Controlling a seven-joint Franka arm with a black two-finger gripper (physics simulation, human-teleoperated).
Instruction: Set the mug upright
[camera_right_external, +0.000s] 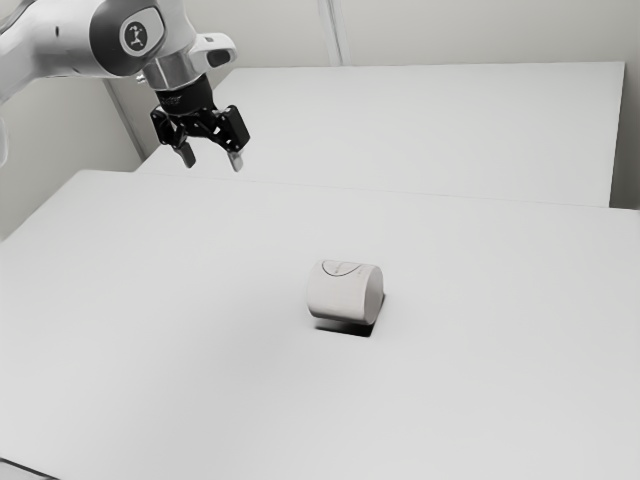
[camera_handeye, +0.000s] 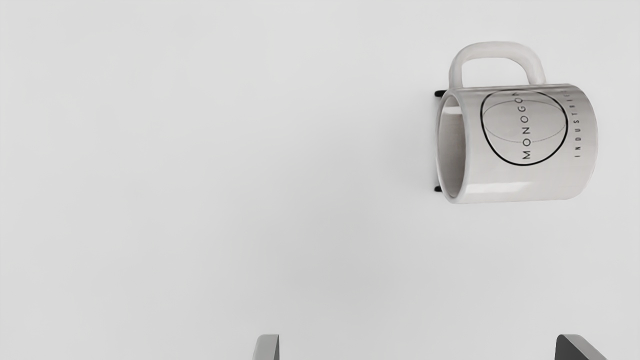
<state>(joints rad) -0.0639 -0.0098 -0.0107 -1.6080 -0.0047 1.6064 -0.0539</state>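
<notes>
My gripper (camera_right_external: 211, 160) hangs open high above the table, on the exterior view's left, with a wide gap between its fingers. Both fingertips of the gripper (camera_handeye: 417, 347) appear in the wrist view, apart and holding nothing. The white mug (camera_right_external: 340, 292) lies on its side on the table, well below my hand and toward the exterior view's right of it. In the wrist view the mug (camera_handeye: 525, 145) shows its open mouth, its handle sticking out sideways and a round black logo with lettering.
The white table (camera_right_external: 200, 350) extends around the mug on all sides. Behind it is another pale flat surface (camera_right_external: 420, 130), with light walls further back. A dark line (camera_right_external: 28, 469) crosses the near corner at the exterior view's lower left.
</notes>
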